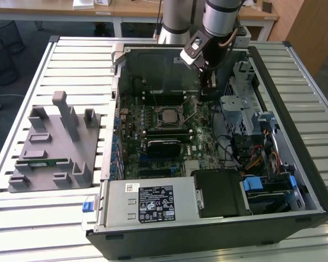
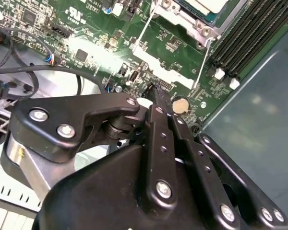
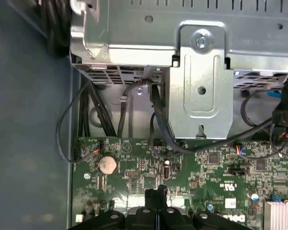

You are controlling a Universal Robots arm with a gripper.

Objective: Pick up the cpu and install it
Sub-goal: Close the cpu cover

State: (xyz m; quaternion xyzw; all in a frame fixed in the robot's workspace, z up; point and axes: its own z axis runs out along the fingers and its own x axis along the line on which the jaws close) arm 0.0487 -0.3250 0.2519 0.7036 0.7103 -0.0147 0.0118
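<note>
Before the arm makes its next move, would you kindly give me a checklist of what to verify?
1. Chip seated in its socket on the green board: ok.
2. Gripper shut, holding nothing: ok.
3. Gripper tips apart from the coin battery, in the first wrist view: ok.
4. Socket lever latched down: cannot tell.
5. Memory stick lying on the grey tray, outside the case: ok.
</note>
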